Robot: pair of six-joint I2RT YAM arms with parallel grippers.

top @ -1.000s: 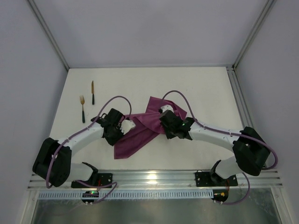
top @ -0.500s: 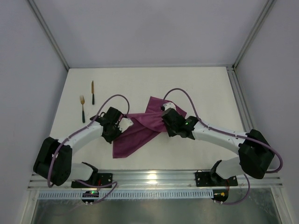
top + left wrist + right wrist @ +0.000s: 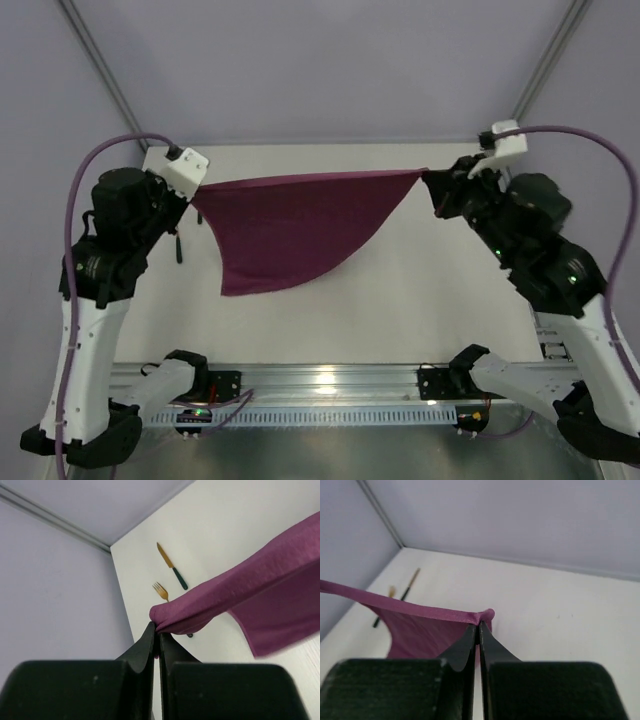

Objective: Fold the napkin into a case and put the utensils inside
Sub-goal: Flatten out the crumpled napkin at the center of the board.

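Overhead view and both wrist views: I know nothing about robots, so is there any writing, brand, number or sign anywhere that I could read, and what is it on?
None: no word, label, brand, number or sign can be read in any view.
The napkin is plain cloth with no print.
The knife and fork show no marking.
The small dark box at the near rail shows only a green light, no legible text.

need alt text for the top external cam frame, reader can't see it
A magenta napkin hangs stretched between two robot arms: the left gripper pinches one top corner, the right gripper the other. Its top edge is taut; the rest drapes to a point at lower left, over a white table.
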